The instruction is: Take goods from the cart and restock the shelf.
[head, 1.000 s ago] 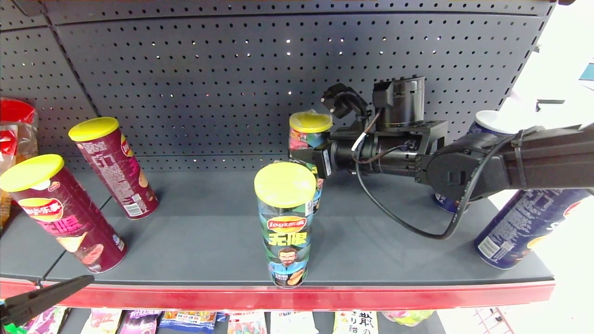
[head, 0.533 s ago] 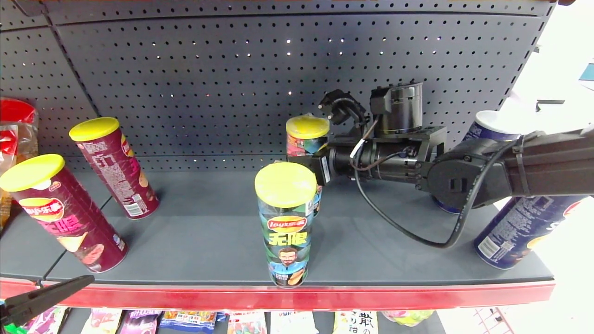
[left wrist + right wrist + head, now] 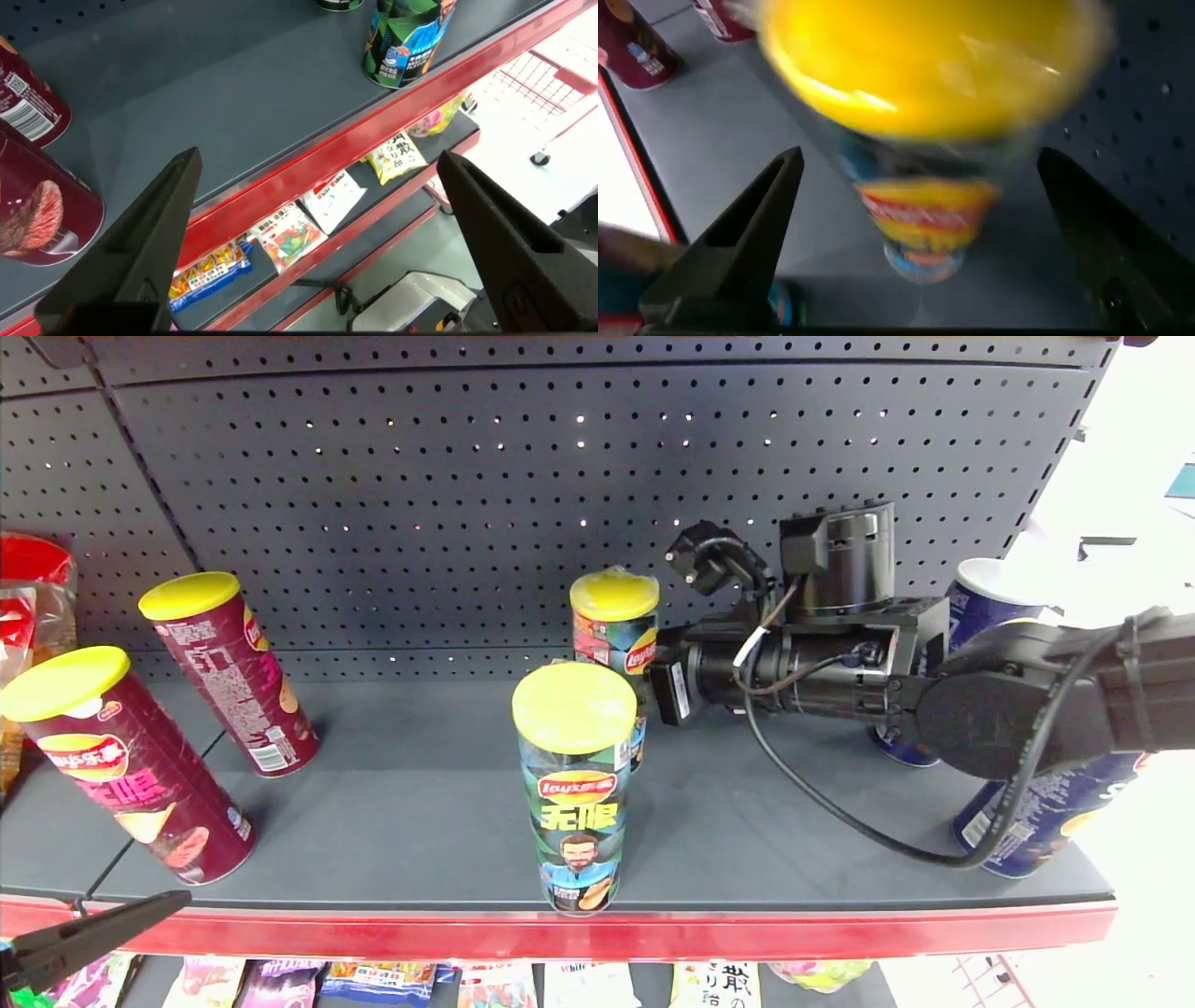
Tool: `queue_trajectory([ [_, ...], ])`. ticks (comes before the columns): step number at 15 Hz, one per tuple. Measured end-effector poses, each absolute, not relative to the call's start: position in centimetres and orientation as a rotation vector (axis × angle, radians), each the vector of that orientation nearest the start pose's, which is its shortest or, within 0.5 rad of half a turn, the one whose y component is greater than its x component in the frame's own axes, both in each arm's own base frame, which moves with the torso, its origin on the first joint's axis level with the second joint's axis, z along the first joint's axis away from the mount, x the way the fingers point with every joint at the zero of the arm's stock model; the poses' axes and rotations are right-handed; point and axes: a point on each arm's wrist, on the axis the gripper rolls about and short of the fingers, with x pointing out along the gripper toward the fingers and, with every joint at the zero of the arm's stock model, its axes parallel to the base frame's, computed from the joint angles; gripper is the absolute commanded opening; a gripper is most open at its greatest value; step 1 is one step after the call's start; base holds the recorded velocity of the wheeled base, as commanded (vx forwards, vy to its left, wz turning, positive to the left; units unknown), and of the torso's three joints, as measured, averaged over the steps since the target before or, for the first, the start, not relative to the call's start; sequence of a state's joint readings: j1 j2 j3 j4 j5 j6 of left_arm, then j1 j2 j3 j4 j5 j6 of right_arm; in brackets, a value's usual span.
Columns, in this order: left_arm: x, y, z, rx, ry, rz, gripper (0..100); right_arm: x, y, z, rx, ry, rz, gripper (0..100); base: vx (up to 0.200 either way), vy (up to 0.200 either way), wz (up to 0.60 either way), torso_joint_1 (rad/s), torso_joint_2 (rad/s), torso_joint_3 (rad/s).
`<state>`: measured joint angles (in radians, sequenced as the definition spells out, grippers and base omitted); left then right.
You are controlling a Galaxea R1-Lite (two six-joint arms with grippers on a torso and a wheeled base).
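Two green chip cans with yellow lids stand upright on the grey shelf (image 3: 420, 821), one in front (image 3: 574, 784) and one behind it (image 3: 613, 616) near the pegboard. My right gripper (image 3: 656, 674) hangs just right of the back can, open and apart from it. In the right wrist view that can (image 3: 929, 93) is close and blurred beyond the spread fingers of the right gripper (image 3: 920, 157). My left gripper (image 3: 320, 159) is open with nothing in it, low at the shelf's front left, below the red edge (image 3: 308, 163). The front can's base (image 3: 406, 42) stands near that edge.
Two maroon cans (image 3: 229, 672) (image 3: 121, 765) lean on the shelf's left, with a red bag (image 3: 28, 588) beyond them. Two dark blue cans (image 3: 990, 607) (image 3: 1046, 803) stand behind my right arm. Snack packets (image 3: 280, 238) lie on the lower shelf. Bare shelf lies between the maroon and green cans.
My right gripper has let go of the back green can and drawn back to the right. The can settled slightly lower and to the left and now stands free.
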<state>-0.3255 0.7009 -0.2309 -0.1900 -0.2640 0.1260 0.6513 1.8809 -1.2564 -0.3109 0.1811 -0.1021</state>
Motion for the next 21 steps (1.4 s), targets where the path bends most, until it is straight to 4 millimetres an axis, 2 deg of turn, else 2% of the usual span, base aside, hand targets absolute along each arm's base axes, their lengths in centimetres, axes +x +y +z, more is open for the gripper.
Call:
queue_trajectory([
  [7, 5.7, -2.5, 15.2, 0.132, 0.269, -0.602, 100, 25.5, 19.1, 20.6, -0.128, 0.366, 0.635, 100, 0.0, 0.0, 0.0, 0.0, 0.0, 0.0],
  [12, 6.9, -3.0, 15.9, 0.137, 0.298, -0.602, 100, 20.7, 15.3, 20.5, -0.115, 0.375, 0.563, 100, 0.0, 0.0, 0.0, 0.0, 0.0, 0.0],
  [17, 9.3, -3.7, 16.0, 0.21, 0.365, -0.616, 100, 12.9, 9.9, 21.9, -0.117, 0.223, 0.58, 100, 0.0, 0.0, 0.0, 0.0, 0.0, 0.0],
  [21, 12.5, -4.9, 16.3, 0.249, 0.435, -0.636, 100, 5.9, 3.8, 20.2, -0.149, 0.151, 0.467, 100, 0.0, 0.0, 0.0, 0.0, 0.0, 0.0],
])
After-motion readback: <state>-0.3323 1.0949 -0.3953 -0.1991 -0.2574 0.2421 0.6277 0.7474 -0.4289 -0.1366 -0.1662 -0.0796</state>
